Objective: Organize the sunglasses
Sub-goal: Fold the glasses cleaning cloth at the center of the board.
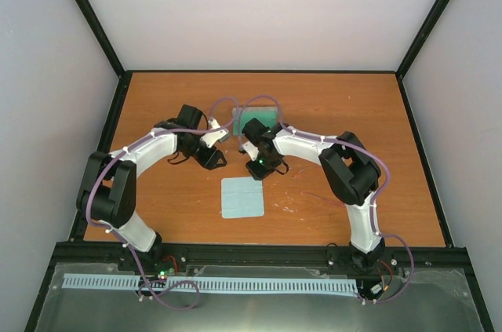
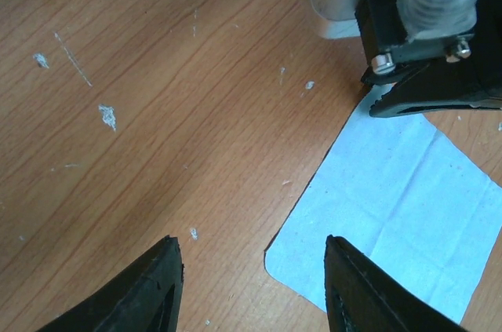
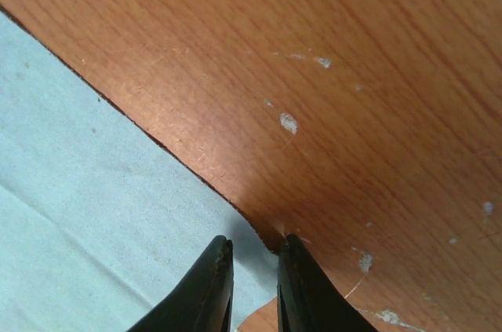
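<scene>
Right wrist view: right gripper [image 3: 255, 244] narrowed to a slit over the cloth [image 3: 94, 214] corner; whether it grips, I cannot tell. I would pinch only that corner, low against the table [image 3: 353, 49], then lift slowly. Left gripper [image 2: 252, 242] half open, empty. Count: one cloth, one case [image 1: 259, 115], two grippers. Sunglasses: none visible in any view; location unknown.

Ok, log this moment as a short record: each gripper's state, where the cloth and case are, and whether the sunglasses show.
left gripper: open, above bare table, just beside the cloth
right gripper: jaws nearly together at the cloth's corner; actual grip unclear
cloth: pale blue, lying flat, between the two arms
case: beyond the grippers, partly hidden by the arms
sunglasses: not discernible in any view
</scene>
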Robot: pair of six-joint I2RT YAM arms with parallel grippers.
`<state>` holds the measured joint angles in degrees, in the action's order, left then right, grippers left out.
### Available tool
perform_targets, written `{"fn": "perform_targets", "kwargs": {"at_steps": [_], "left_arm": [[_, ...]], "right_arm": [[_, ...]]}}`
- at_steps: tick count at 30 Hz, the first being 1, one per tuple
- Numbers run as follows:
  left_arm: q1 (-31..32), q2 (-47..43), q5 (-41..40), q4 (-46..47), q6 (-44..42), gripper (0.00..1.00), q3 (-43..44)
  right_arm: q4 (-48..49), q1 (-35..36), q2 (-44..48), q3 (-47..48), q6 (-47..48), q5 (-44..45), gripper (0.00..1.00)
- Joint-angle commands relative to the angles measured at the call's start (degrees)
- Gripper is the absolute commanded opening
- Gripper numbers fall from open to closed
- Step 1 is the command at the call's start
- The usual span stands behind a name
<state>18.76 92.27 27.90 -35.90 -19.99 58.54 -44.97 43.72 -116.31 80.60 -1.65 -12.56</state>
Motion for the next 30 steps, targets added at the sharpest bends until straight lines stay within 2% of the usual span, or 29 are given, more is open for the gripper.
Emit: {"fn": "perform_targets", "kwargs": {"at_steps": [1, 6, 16, 21, 30], "left_arm": [[-0.04, -1.65, -0.58, 1.12, 0.82, 0.52, -0.38], [-0.04, -1.49, -0.50, 1.35, 1.43, 0.56, -1.33], [4.70, 0.37, -1.22, 1.83, 0.08, 0.57, -2.60], [6.07, 3.61, -3.45, 1.44, -1.00, 0.44, -0.76], [6.50, 3.76, -6.16, 2.11, -3.13, 0.40, -3.13]], "right_arm": [[-1.40, 1.73, -2.99, -1.44, -0.03, 1.93, 0.16], [-1.83, 2.20, -3.22, -2.46, -0.15, 3.07, 0.03], [1.59, 2.34, 1.23, -3.97, -3.39, 9.12, 0.03], [1.48, 1.99, 0.88, -2.30, -3.86, 10.26, 0.03], [2.91, 1.80, 2.11, -3.99, -5.54, 10.12, 0.03]]}}
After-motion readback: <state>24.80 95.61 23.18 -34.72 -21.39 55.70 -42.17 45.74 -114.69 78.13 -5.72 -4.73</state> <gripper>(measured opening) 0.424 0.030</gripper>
